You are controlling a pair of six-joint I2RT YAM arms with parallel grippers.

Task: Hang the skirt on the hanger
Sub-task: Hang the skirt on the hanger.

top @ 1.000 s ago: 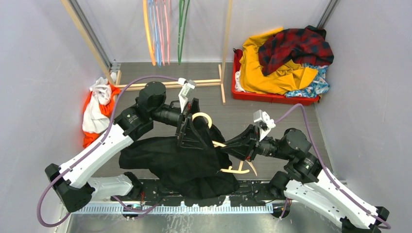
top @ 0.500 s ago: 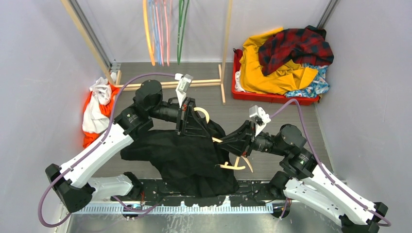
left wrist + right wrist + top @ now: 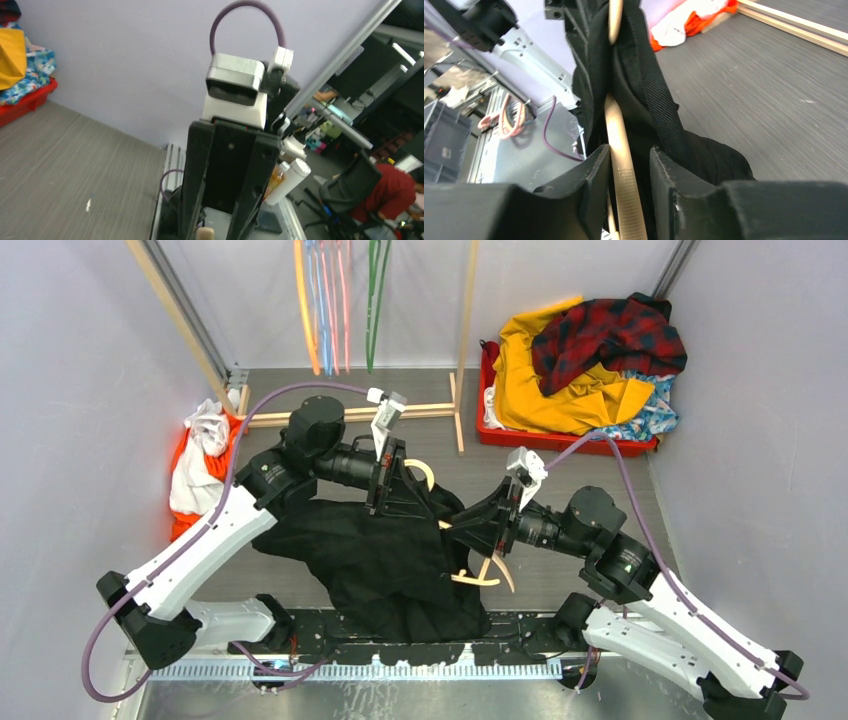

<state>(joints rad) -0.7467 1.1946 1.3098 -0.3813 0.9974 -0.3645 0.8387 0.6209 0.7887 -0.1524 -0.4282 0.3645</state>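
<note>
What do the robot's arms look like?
The left arm and right arm have white shells and round black joints, with a purple cable looping along each. The left gripper and right gripper are black wedges, each carrying a small white camera.

Over the grey, wood-grained worktop (image 3: 560,490) a black garment (image 3: 370,565) hangs from the left gripper at the near middle. A red bin (image 3: 560,443) filled with clothes is set at the far right. A heap of white and orange cloth (image 3: 195,475) is laid at the left edge, and a wooden rack foot (image 3: 420,411) is placed at the back.
</note>
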